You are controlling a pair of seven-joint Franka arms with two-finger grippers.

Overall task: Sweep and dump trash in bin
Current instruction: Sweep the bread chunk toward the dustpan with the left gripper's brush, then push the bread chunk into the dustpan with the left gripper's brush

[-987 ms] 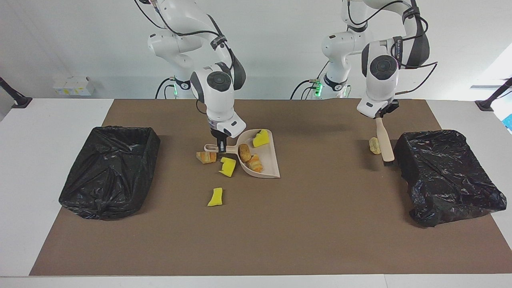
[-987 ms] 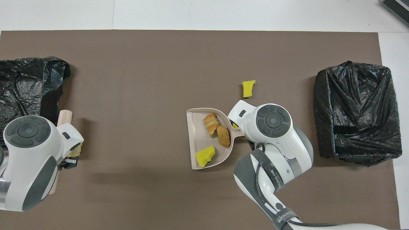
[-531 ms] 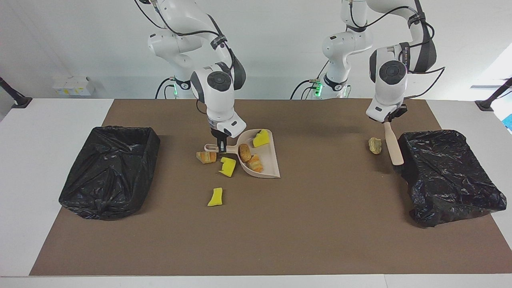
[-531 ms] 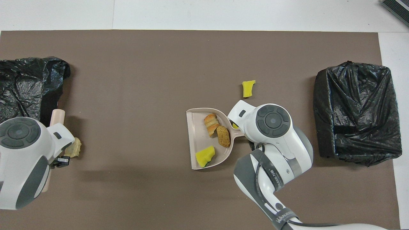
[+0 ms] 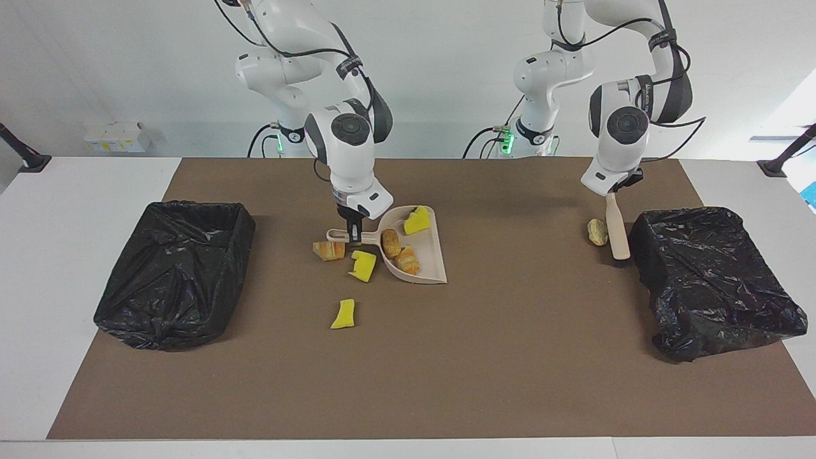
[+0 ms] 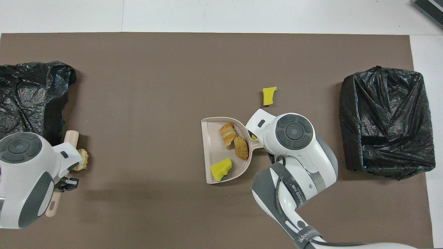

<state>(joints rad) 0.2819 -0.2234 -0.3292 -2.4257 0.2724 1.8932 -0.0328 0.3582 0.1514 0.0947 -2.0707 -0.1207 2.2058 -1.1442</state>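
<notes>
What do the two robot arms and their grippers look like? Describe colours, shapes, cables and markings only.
Both arms are glossy white with rounded segments, dark grey joint caps and round dark grey discs at the wrists. Black cables loop along them, strapped by lettered dark bands. Green lights glow at their bases. The left gripper and right gripper have white housings and small black fingers.

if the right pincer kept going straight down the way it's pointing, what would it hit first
The right pincer points straight down and is shut on the dustpan's handle, so it would press the handle onto the yellow sponge and bread beneath. How much gap remains under the handle is unclear.
</notes>
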